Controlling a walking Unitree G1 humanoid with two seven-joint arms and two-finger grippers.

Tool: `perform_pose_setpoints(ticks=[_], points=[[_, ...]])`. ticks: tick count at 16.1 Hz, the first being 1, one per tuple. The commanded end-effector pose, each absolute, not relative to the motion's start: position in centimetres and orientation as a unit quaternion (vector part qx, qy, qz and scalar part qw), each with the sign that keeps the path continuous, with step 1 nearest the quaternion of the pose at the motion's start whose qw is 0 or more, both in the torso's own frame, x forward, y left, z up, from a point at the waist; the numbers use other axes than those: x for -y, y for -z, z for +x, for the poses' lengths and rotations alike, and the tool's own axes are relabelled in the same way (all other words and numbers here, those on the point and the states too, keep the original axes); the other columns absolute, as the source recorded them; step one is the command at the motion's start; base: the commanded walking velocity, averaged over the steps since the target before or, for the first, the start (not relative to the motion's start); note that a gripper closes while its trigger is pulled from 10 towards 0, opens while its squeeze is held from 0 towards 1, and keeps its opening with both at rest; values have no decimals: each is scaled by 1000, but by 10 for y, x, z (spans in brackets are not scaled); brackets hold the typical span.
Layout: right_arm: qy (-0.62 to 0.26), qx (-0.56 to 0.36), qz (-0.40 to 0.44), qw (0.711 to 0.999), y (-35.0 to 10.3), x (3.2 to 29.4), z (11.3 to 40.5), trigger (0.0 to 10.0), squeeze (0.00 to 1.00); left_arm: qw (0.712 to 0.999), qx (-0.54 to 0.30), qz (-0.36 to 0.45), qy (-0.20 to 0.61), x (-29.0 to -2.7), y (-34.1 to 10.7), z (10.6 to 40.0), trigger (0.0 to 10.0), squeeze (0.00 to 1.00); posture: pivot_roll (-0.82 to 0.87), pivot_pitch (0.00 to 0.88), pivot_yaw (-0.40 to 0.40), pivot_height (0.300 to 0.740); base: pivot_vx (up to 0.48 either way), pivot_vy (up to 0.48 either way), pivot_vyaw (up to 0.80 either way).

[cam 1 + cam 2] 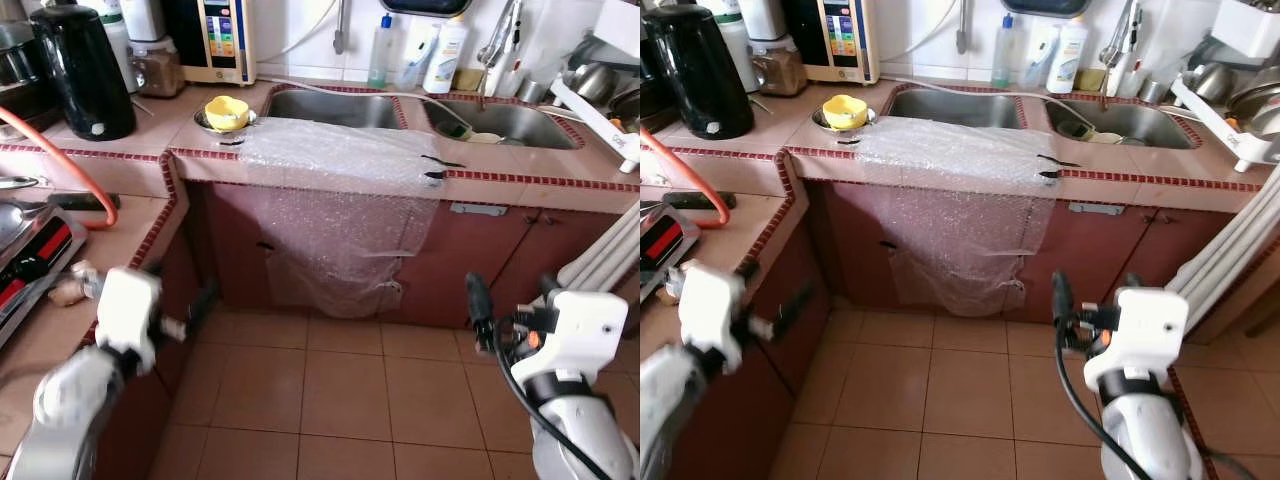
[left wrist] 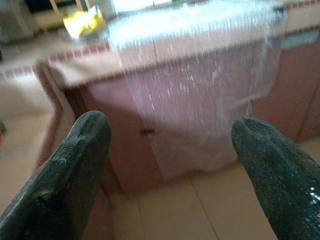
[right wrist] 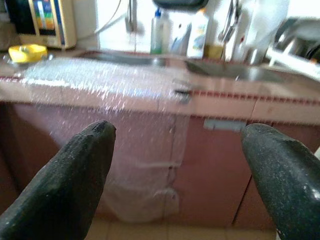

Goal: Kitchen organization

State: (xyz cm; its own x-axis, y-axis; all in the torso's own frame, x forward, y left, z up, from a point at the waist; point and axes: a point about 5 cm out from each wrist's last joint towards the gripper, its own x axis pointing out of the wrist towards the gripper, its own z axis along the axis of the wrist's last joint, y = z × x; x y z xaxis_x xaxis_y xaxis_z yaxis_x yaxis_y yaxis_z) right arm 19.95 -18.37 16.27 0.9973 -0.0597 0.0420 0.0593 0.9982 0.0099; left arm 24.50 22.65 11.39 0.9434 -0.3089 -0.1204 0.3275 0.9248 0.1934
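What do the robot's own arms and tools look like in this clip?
Both arms are silver with boxy white wrist blocks. Each tool has two long black fingers: left tool, right tool. A black cable loops along the right arm, with a small orange mark near the wrist.

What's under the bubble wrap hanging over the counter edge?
The bubble wrap lies over the pink tiled counter edge and hangs down across the reddish cabinet door below the left sink. The door shows faintly through it; any handle or detail behind is blurred.
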Motion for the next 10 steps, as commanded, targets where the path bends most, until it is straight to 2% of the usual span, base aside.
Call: perform_pose_setpoints(ticks=[1,4,8,10], points=[[28,19,7,999,-164,184,193,10000,0,978,-39,110,173,-221,-115,244,10000,0,120,0,-47,740,0,0,0],[30,6,-1,1000,-159,188,183,10000,0,986,-37,87,140,-220,-112,247,10000,0,99,0,-39,740,0,0,0],[32,22,-16,999,-163,190,194,10000,0,990,-12,54,131,-198,-117,252,10000,0,96,0,-38,740,0,0,0],[34,25,-18,999,-163,190,196,10000,0,992,-8,51,117,-197,-118,256,10000,0,94,0,-38,740,0,0,0]])
